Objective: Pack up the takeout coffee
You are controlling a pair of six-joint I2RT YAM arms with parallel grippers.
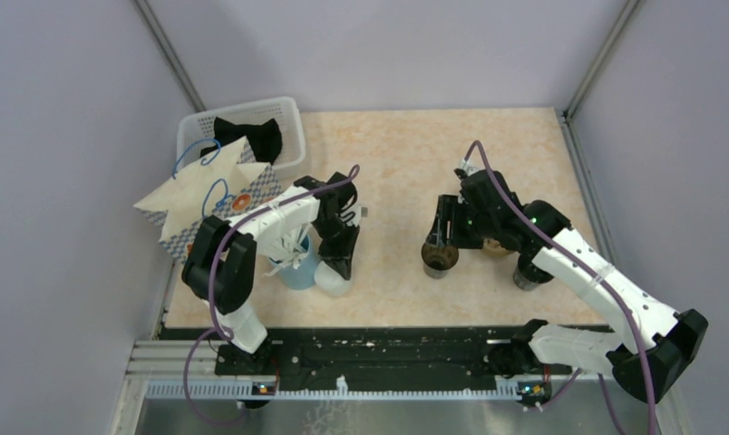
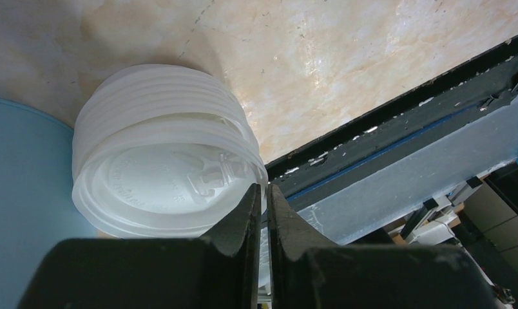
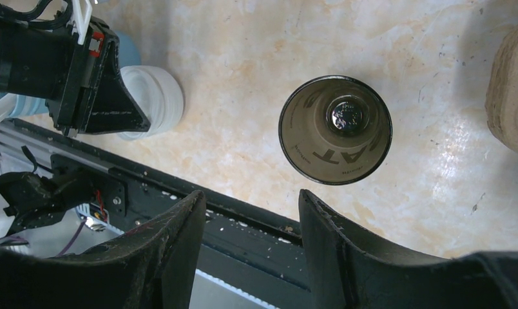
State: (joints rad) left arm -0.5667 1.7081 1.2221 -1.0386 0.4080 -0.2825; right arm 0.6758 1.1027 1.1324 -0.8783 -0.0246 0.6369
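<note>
The left gripper point(image 2: 263, 203) is hanging at the near rim of a stack of white lids point(image 2: 160, 154). Its fingers are nearly together, showing only a thin slit, and I cannot tell whether they are nipping the top lid's edge. The stack is sitting just ahead of those fingertips, with a blue cup point(image 2: 15, 193) lying just beyond it to their left. Further right, the right gripper point(image 3: 253, 215) is hovering with its fingers well apart and holding nothing. The coffee cup point(image 3: 335, 130) is standing on the table point(image 3: 243, 51) below and beyond those fingertips, touching neither and sitting off toward the right-hand finger rather than centred in the gap. It is wearing no lid. It is standing upright, with its long axis running straight up and down and its open mouth pointing up at the fingers. The right arm is much the nearer. The lids and the left fingers are lying well apart from the cup, so bringing lid and mouth into line is probably what matters next.
</note>
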